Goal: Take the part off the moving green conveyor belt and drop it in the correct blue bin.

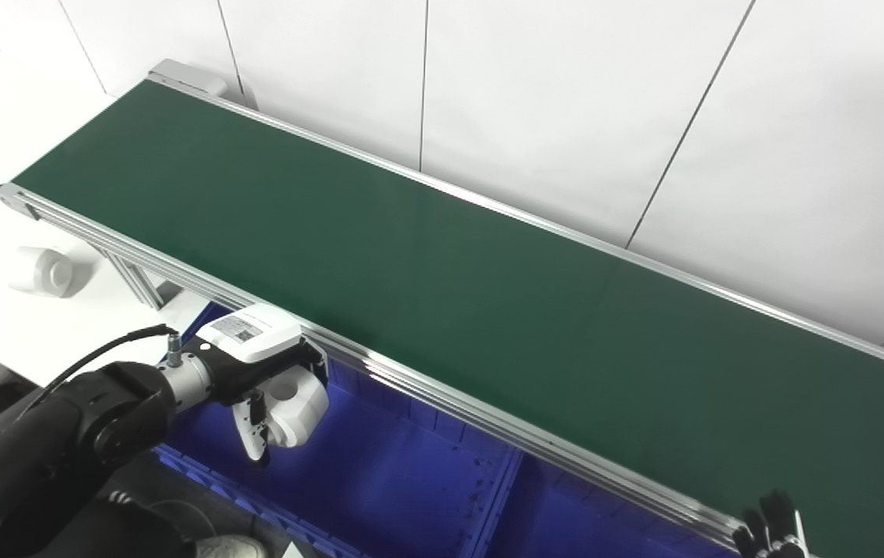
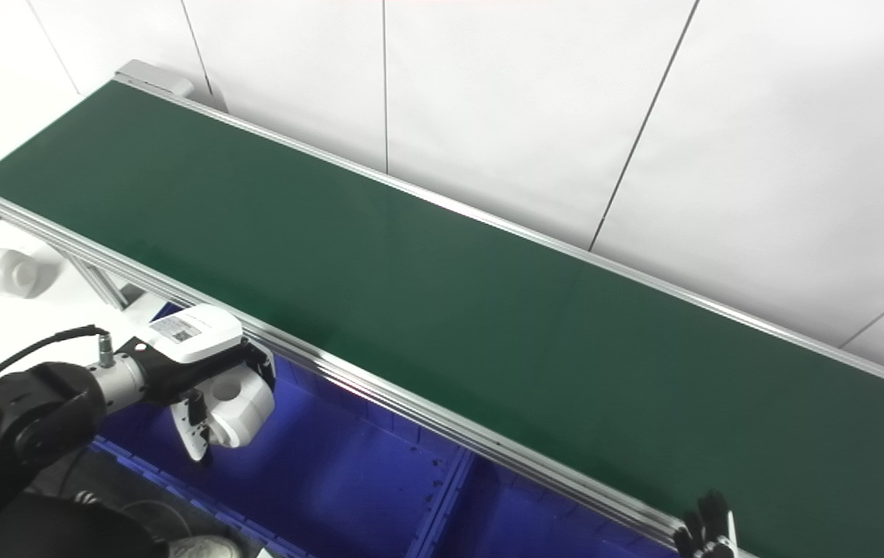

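Observation:
My left hand (image 1: 259,364) is shut on a white cylindrical part (image 1: 298,403) and holds it over the blue bin (image 1: 380,473) on the near side of the belt; it also shows in the right eye view (image 2: 194,349) with the part (image 2: 239,407). The green conveyor belt (image 1: 411,271) runs from far left to near right and carries nothing. Only the dark fingertips of my right hand (image 1: 771,531) show at the bottom right edge, by the belt's rail.
A divider wall (image 1: 500,496) splits the blue bins below the belt's aluminium rail (image 1: 449,395). A second white cylindrical part (image 1: 42,271) lies on the white table at the left. White wall panels stand behind the belt.

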